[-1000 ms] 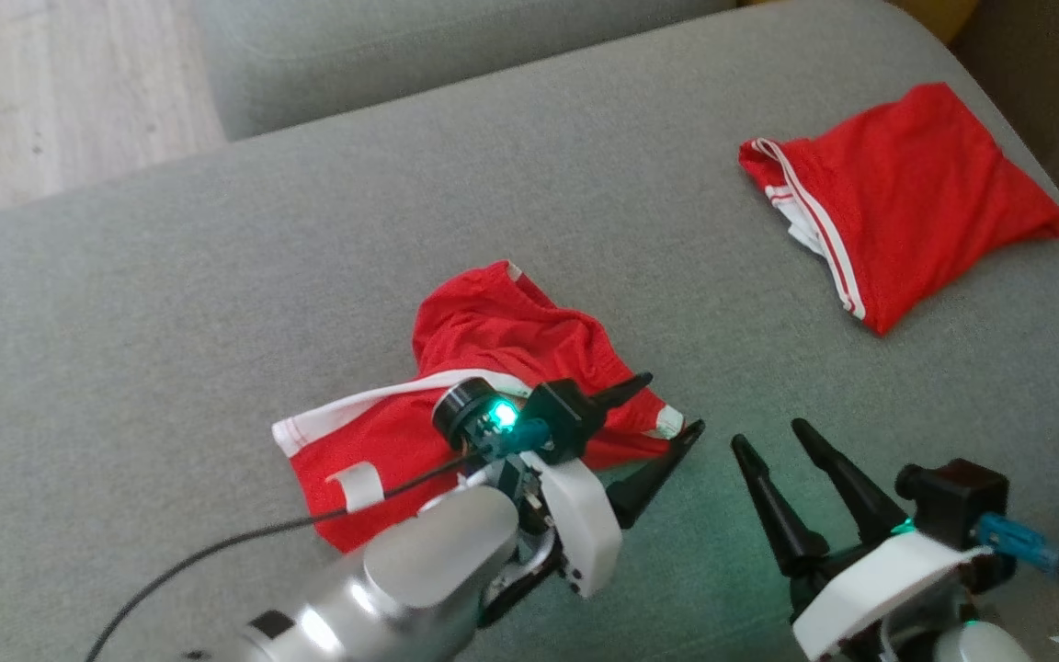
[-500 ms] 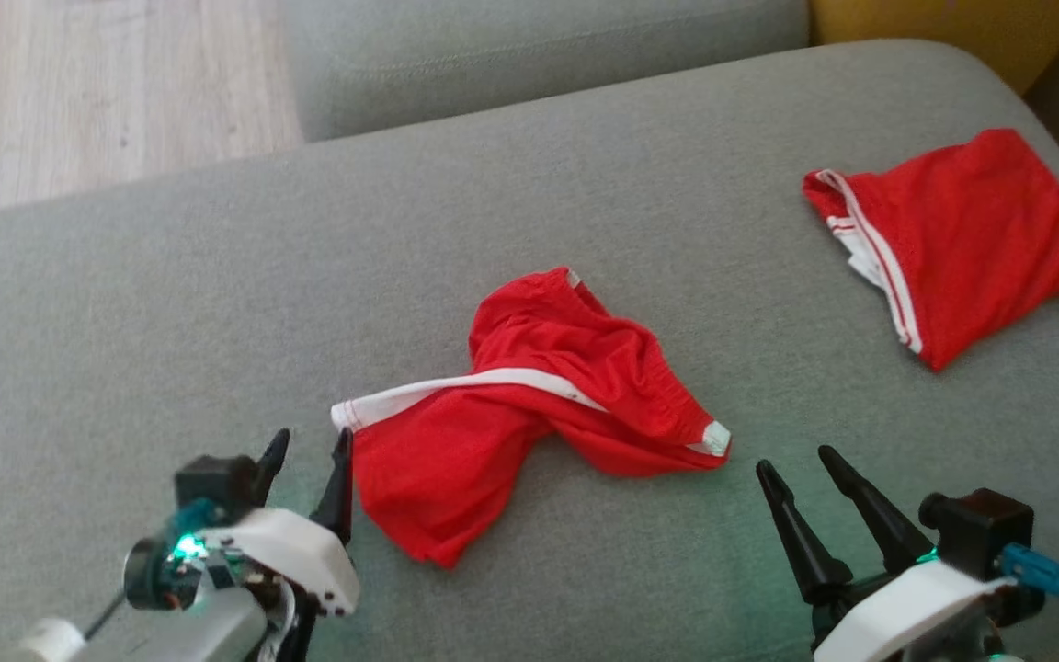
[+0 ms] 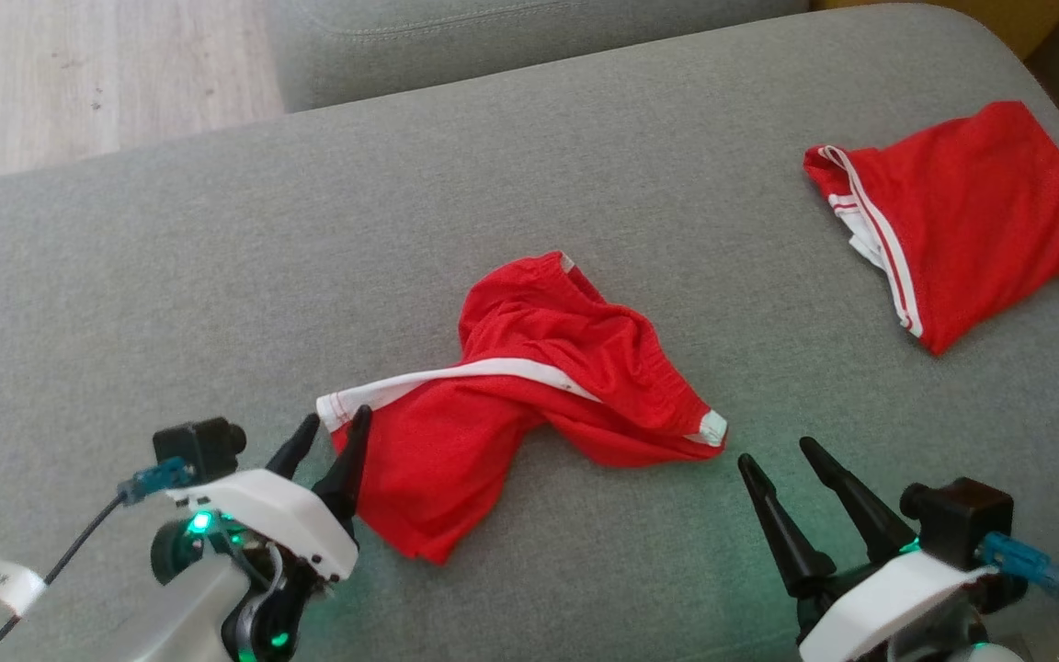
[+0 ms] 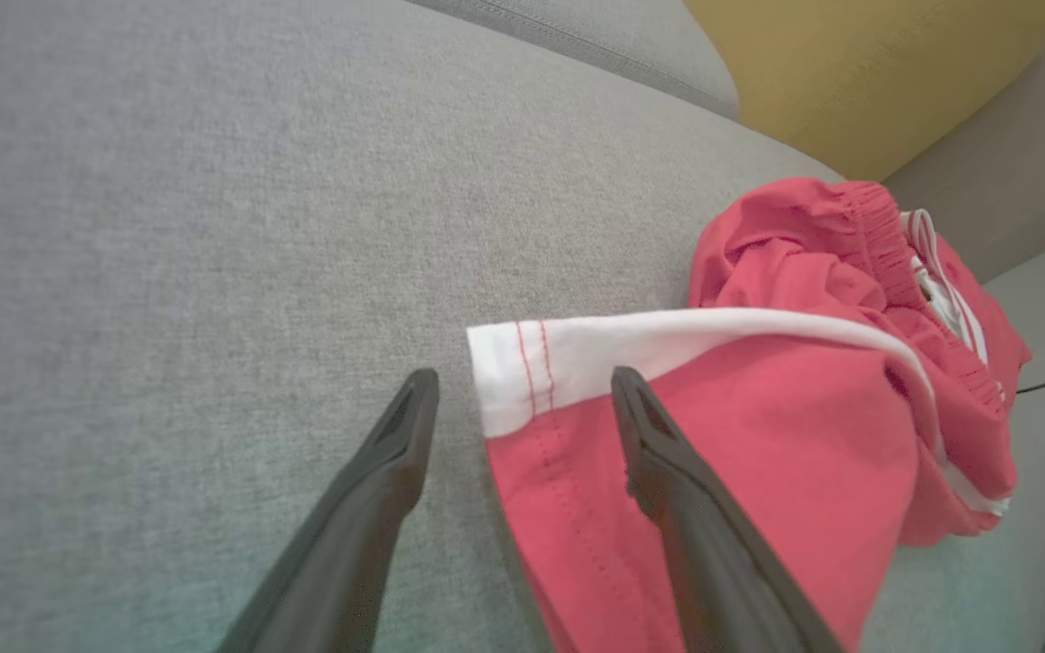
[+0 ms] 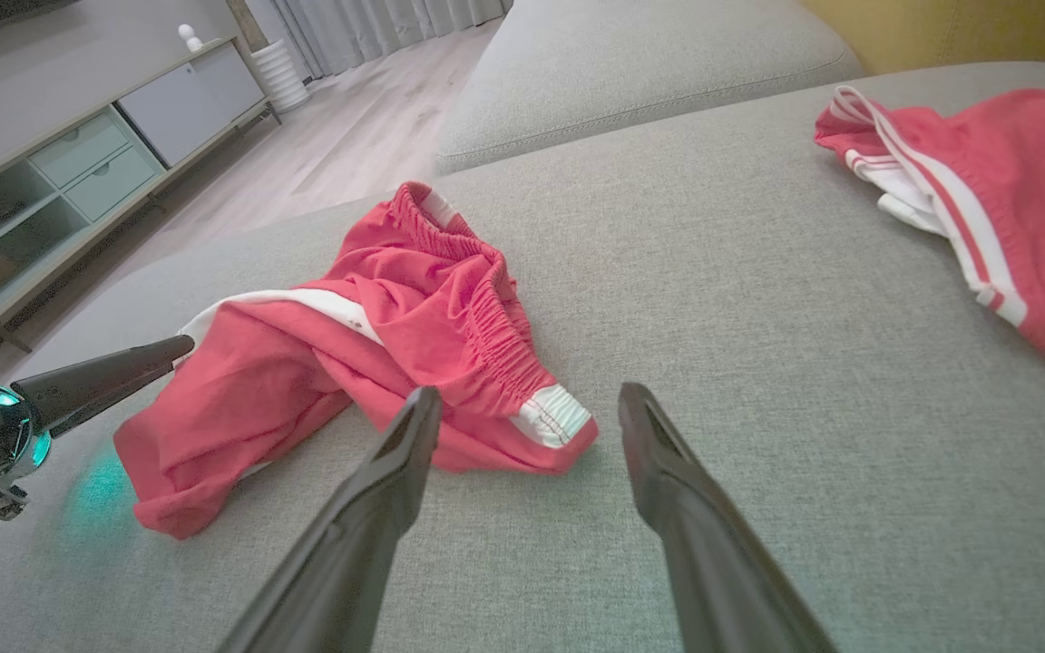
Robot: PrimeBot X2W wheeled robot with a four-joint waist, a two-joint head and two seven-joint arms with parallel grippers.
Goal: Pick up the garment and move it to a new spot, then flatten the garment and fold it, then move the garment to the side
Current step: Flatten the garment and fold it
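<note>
In the head view, the garment (image 3: 529, 368), a pair of red shorts with a white band, lies crumpled and twisted about the middle of the grey seat cushion (image 3: 217, 276), a little toward its near edge. The left gripper (image 3: 338, 416) is at the near left part of the seat, with its jaws spread apart and holding nothing. Its fingertips are at the white corner of the garment's left end. The right gripper (image 3: 775, 450) is at the near right, also spread wide and empty, just beside the garment's right end but apart from it. A second red garment (image 3: 962, 211) lies flat close to the far right corner of the seat. A wooden floor (image 3: 79, 64) shows beyond the far left edge.

In the left wrist view, the white hem corner (image 4: 513, 363) lies between the two open fingers. One finger (image 4: 377, 490) is over bare cushion and the other is over the red cloth. I cannot tell if they touch the cloth. A yellow cushion (image 4: 849, 73) is behind the far edge.

In the right wrist view, the open fingers point to the elastic waistband end of the garment, which has a small white tab (image 5: 557, 415). This tab is just ahead of the fingertips and is not gripped. One finger of the left gripper (image 5: 96, 381) reaches the garment from the left. The second garment is at the right edge, well apart. A low cabinet (image 5: 123, 127) stands on the floor behind.
</note>
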